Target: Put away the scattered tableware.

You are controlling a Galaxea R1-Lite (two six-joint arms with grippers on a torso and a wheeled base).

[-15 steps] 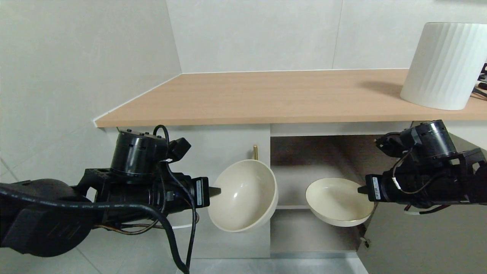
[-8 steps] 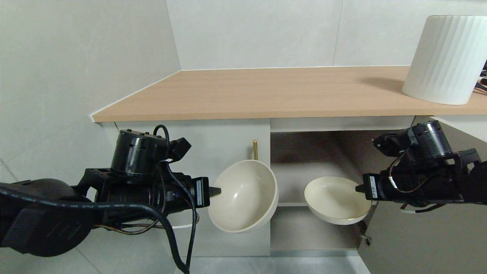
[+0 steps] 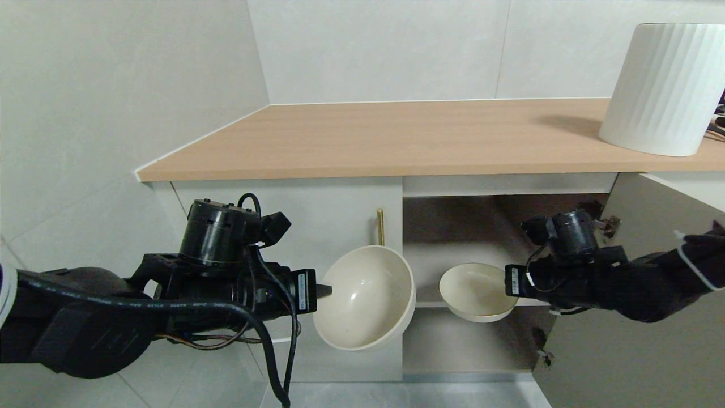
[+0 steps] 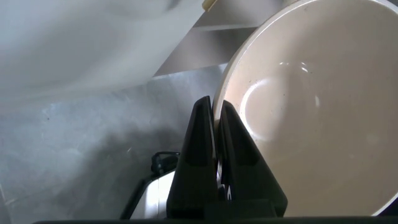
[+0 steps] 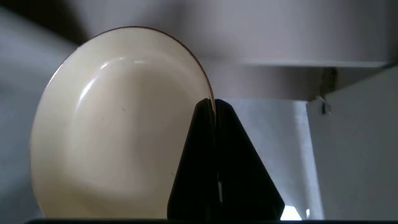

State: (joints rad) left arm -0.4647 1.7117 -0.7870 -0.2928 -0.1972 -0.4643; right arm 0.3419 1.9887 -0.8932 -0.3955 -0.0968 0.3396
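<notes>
My left gripper (image 3: 327,290) is shut on the rim of a large cream bowl (image 3: 365,297), held tilted in front of the closed left cabinet door (image 3: 317,226). In the left wrist view its fingers (image 4: 202,124) pinch the large bowl's (image 4: 311,112) rim. My right gripper (image 3: 507,281) is shut on the rim of a smaller cream bowl (image 3: 476,290), which hangs in front of the open cabinet compartment at the shelf's front edge. The right wrist view has the same smaller bowl (image 5: 118,118) clamped by its rim in the right gripper (image 5: 213,109).
A wooden countertop (image 3: 396,136) runs above the cabinet, with a white ribbed container (image 3: 662,85) at its right end. The open right cabinet door (image 3: 640,317) stands beside my right arm. A brass handle (image 3: 380,225) sticks up on the left door. Grey floor (image 3: 408,394) lies below.
My right arm has pushed forward, carrying the smaller bowl left and toward the open cabinet. The left arm with the large bowl has barely moved. The camera tilted between the earliest frames.
</notes>
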